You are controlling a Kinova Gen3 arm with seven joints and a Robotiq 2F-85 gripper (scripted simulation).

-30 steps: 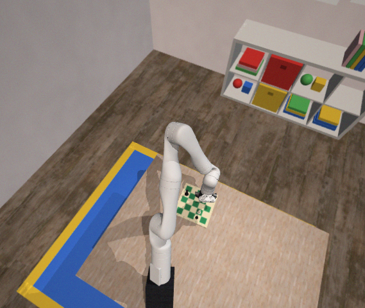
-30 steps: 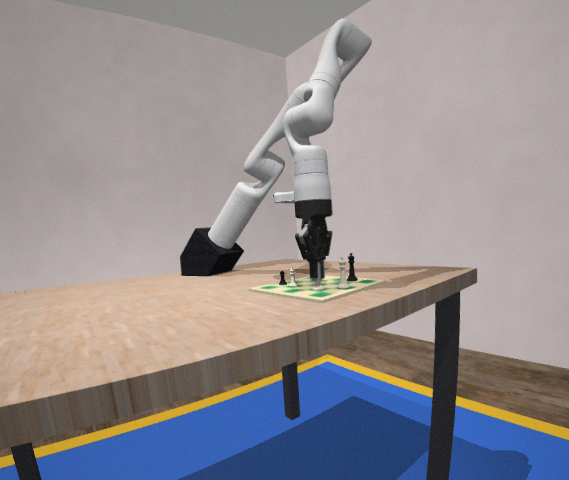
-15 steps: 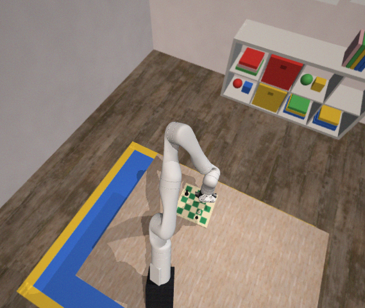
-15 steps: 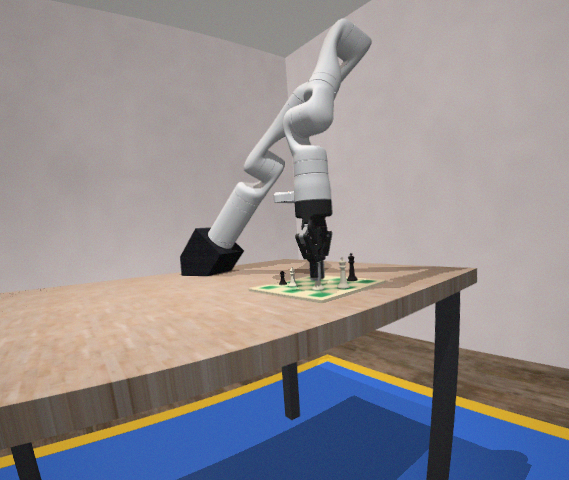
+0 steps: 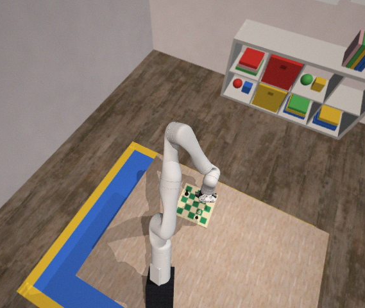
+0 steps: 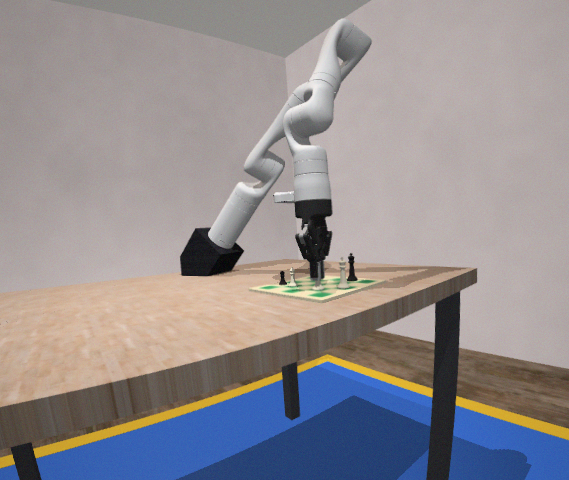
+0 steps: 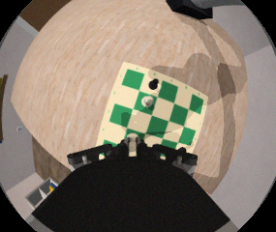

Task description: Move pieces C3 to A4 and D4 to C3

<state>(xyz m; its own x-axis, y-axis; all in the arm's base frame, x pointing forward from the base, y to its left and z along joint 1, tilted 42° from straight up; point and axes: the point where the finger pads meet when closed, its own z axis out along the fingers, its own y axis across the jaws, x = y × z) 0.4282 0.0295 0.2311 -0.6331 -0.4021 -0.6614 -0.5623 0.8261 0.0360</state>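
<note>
A small green-and-cream chessboard (image 5: pixel 195 205) lies on the wooden table; it also shows in the side view (image 6: pixel 320 287) and in the wrist view (image 7: pixel 156 116). My gripper (image 6: pixel 317 272) points straight down over the board's far edge and is shut on a small white piece (image 6: pixel 318 282), which shows between the fingers in the wrist view (image 7: pixel 133 146). I cannot tell whether its base touches the board. A black pawn (image 6: pixel 282 277), a white pawn (image 6: pixel 292 277), a tall white piece (image 6: pixel 342 273) and a tall black piece (image 6: pixel 351 267) stand upright on the board.
The arm's black base (image 6: pixel 206 254) sits at the table's back. The table edge (image 6: pixel 460 281) is close behind the board. A shelf (image 5: pixel 305 83) with coloured boxes stands far off against the wall.
</note>
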